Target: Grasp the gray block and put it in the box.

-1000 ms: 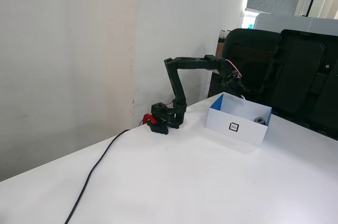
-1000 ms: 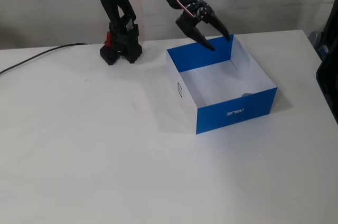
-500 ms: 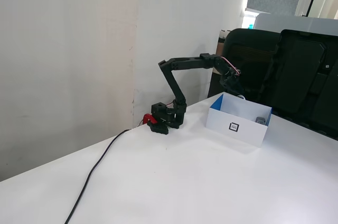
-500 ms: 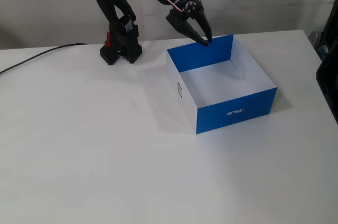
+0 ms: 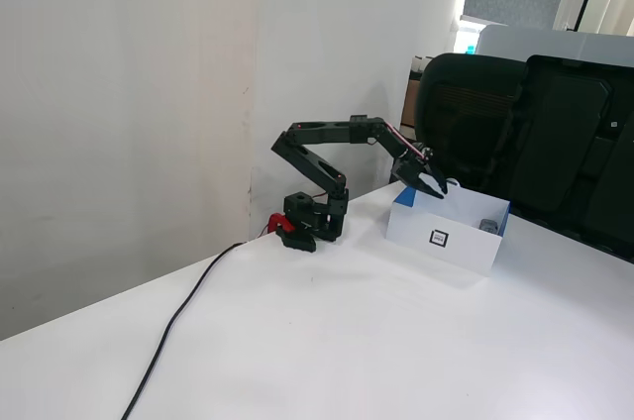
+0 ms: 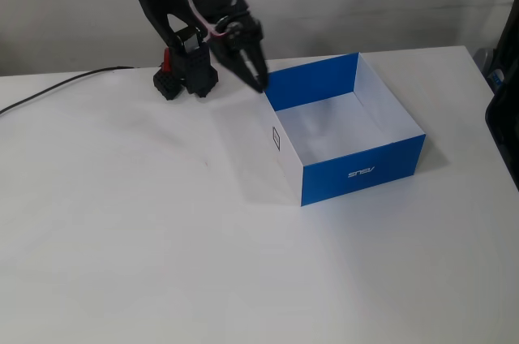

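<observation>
Nearest the camera in a fixed view: bare white table (image 6: 162,263), then blue front wall of box (image 6: 363,171) w/ white lettering, upside down, reads approx. "ASUS". Left outer side of box white, w/ small square black-and-white marker (image 6: 276,139). Inside walls blue at back, white at right; floor white, looks bare from this angle, gray block not seen here.

Further back: gripper (image 6: 258,82) hanging just outside box's back-left corner, tips down, fingers spread apart, nothing between them. Behind that, arm base (image 6: 185,80) w/ red part, black cable (image 6: 57,86) running off left.

From a fixed view at the side: cable (image 5: 183,313) in foreground, then base (image 5: 313,222), box (image 5: 446,227) w/ marker (image 5: 439,238) facing camera. Gray block (image 5: 486,226) lying inside box at right end, only top showing over rim. Gripper (image 5: 436,191) over left end of box, well apart from block. Black office chairs (image 5: 525,133) beyond table.
</observation>
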`<state>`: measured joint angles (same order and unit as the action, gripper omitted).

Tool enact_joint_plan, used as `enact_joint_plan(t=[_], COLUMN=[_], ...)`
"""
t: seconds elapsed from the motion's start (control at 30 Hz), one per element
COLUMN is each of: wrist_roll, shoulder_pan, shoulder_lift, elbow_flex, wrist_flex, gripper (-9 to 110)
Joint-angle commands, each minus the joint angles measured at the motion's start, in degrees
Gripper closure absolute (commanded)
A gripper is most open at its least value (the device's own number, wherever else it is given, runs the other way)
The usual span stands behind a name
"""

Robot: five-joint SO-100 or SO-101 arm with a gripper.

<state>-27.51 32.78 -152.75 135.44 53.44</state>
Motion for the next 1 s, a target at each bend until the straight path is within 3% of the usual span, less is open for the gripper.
enact_joint_plan(t=[0.0, 0.37, 0.77, 0.97], wrist_roll=[2.6, 12.8, 28.6, 29.0], shoulder_pan=[-6.9, -23.1, -38.2, -43.1], shoulder_lift=[-7.4, -29.5, -40.1, -41.5], elbow_flex=[1.1, 10.1, 18.6, 23.5], wrist_flex=[1.8, 7.9, 12.8, 12.7], gripper=[101, 101, 101, 101])
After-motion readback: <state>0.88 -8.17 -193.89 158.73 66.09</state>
